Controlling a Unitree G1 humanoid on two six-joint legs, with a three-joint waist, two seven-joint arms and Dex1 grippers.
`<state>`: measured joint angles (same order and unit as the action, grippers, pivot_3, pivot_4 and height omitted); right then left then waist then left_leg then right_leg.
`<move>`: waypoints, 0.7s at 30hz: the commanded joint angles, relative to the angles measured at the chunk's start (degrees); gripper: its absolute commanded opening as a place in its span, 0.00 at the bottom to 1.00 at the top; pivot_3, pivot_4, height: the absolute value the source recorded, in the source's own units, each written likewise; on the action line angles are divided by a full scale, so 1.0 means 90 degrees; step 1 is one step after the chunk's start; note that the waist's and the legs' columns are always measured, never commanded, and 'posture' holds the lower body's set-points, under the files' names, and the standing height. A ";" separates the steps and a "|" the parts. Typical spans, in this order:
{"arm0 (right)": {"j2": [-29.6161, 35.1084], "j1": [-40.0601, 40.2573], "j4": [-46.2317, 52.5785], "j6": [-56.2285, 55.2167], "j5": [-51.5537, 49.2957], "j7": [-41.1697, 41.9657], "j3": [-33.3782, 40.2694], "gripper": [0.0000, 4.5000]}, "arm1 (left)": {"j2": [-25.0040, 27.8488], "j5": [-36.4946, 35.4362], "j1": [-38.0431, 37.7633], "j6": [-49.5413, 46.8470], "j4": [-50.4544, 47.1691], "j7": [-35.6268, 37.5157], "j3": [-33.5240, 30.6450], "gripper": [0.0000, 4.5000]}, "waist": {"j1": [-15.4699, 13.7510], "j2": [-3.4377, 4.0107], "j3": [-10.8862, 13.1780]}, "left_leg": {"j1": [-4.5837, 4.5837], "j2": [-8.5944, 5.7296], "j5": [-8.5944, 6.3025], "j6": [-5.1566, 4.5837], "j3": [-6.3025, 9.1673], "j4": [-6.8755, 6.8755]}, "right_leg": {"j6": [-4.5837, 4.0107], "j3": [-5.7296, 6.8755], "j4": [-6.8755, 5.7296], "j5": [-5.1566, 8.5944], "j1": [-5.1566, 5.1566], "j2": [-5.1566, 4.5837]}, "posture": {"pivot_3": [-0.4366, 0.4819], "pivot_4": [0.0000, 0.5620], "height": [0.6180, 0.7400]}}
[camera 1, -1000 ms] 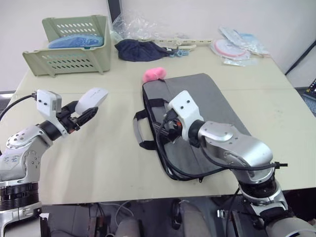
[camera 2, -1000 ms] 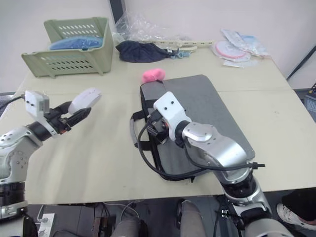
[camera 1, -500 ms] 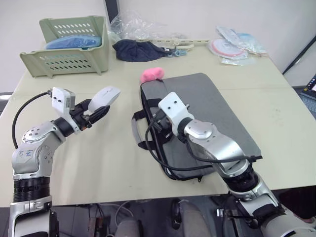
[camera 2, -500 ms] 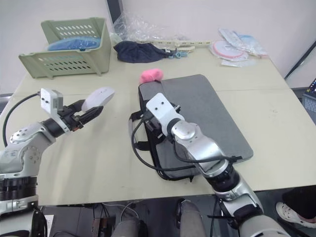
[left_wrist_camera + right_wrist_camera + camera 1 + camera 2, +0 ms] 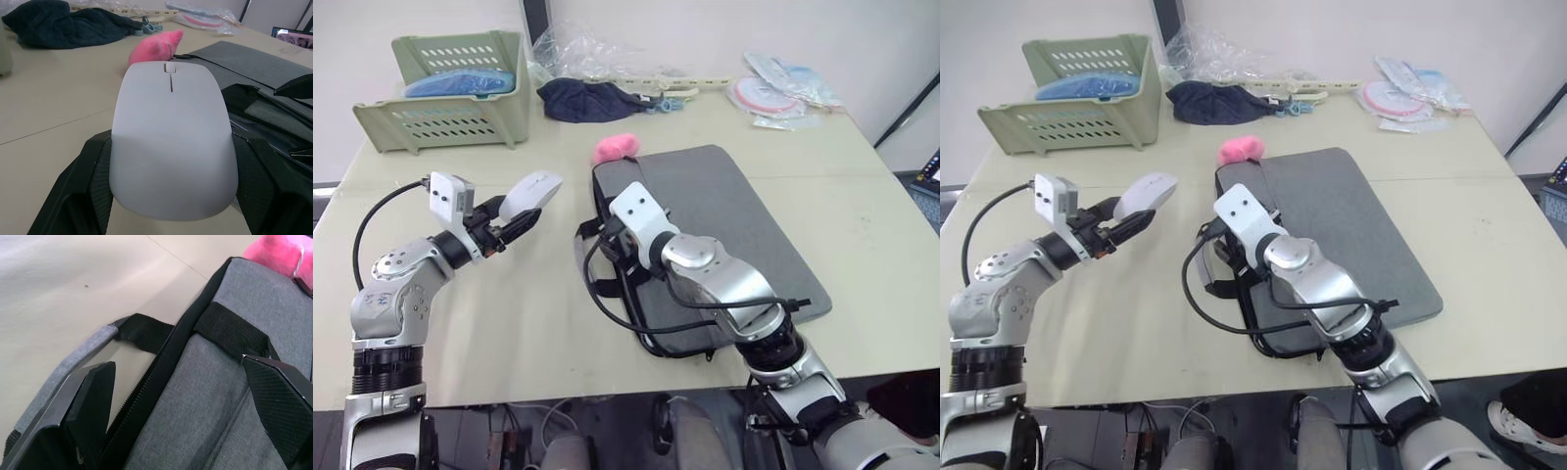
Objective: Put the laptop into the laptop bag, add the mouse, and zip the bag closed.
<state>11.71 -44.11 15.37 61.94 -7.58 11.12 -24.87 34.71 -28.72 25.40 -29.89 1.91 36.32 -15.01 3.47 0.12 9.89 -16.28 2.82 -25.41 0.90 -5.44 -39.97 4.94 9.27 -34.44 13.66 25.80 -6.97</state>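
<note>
White mouse (image 5: 530,193), clamped in left gripper (image 5: 509,217), held left of grey laptop bag (image 5: 724,230); right gripper (image 5: 181,396), fingers spread, straddles bag's left zipper edge.

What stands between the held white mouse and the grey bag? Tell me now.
Nothing visible does: the small white oval mouse in the left gripper faces bare table before the grey fabric laptop bag, where the right gripper sits.

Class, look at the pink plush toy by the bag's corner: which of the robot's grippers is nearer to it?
Right. The right gripper hovers open over the laptop bag's zipper edge, a short way from the pink plush toy. The left gripper, holding the mouse, sits farther out over the table.
</note>
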 commanded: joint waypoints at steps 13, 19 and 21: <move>0.0534 -0.0085 0.0048 0.0433 0.0655 0.0079 -0.0448 1.00 | -0.0110 0.0114 0.0172 0.0232 0.0028 0.0008 0.0021 0.61 | -0.0029 0.0000 0.0000 | -0.0001 0.0000 0.0000 0.0000 0.0003 -0.0001 | 0.0000 0.0000 0.0001 0.0000 -0.0001 -0.0001 | 0.48 0.27 1.00; 0.0578 -0.0101 0.0142 0.0467 0.0769 0.0056 -0.0418 0.58 | -0.0174 0.0139 0.0169 0.0242 0.0014 0.0000 0.0043 0.61 | -0.0036 0.0000 0.0000 | -0.0002 0.0000 0.0000 0.0000 0.0006 -0.0002 | 0.0000 0.0000 0.0002 0.0000 -0.0004 -0.0001 | 0.48 0.27 1.00; 0.0592 -0.0106 0.0179 0.0483 0.0795 0.0065 -0.0415 0.36 | -0.0186 0.0146 0.0168 0.0239 0.0013 0.0007 0.0041 0.61 | -0.0035 0.0000 0.0000 | -0.0002 0.0000 0.0000 0.0000 0.0007 -0.0002 | 0.0000 0.0001 0.0002 0.0000 -0.0004 -0.0001 | 0.48 0.27 1.00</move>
<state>16.07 -44.12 15.37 66.03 -2.16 11.72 -29.13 32.82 -27.40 26.03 -28.76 3.06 36.33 -14.44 3.15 0.11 9.89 -16.30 2.82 -25.41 0.90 -5.38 -39.98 4.94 9.28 -34.42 13.66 25.76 -6.99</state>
